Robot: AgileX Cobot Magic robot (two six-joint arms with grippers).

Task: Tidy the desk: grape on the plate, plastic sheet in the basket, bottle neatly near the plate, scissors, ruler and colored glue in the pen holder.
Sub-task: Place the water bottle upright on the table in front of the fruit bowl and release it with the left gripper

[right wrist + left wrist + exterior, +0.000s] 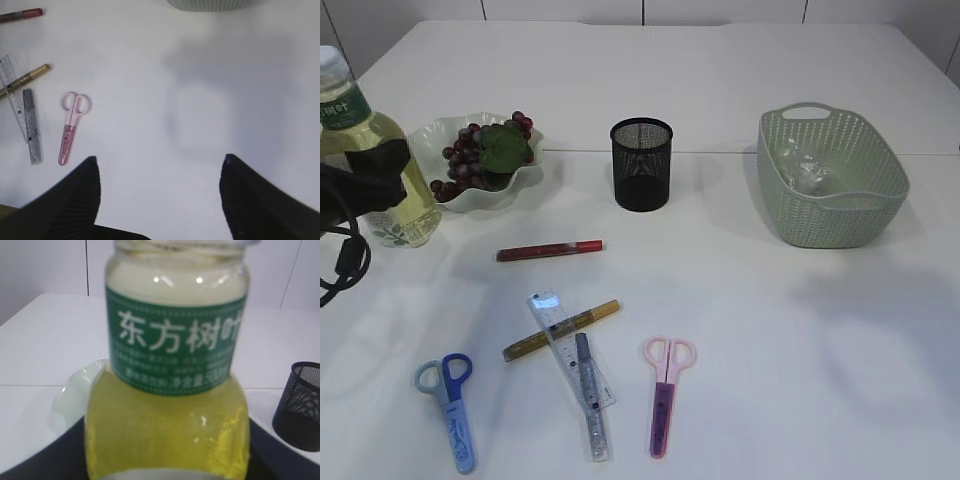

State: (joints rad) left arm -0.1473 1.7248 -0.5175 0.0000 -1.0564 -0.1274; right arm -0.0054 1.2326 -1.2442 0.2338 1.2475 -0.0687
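From the exterior view I see my left gripper [365, 190] clasped around the bottle [365, 150], which is held tilted in the air just left of the plate [525, 180] with the grape [470, 155] on it. The pen holder [641, 163] sits right of the plate, the basket [830, 178] further right, plastic sheet [807, 172] inside.

My left wrist view fills with the bottle [175, 370] between the jaws, plate [75, 390] behind.

My right wrist view shows the right gripper [157, 185] spread wide, grasping nothing, pink scissors [71, 125] to its left.
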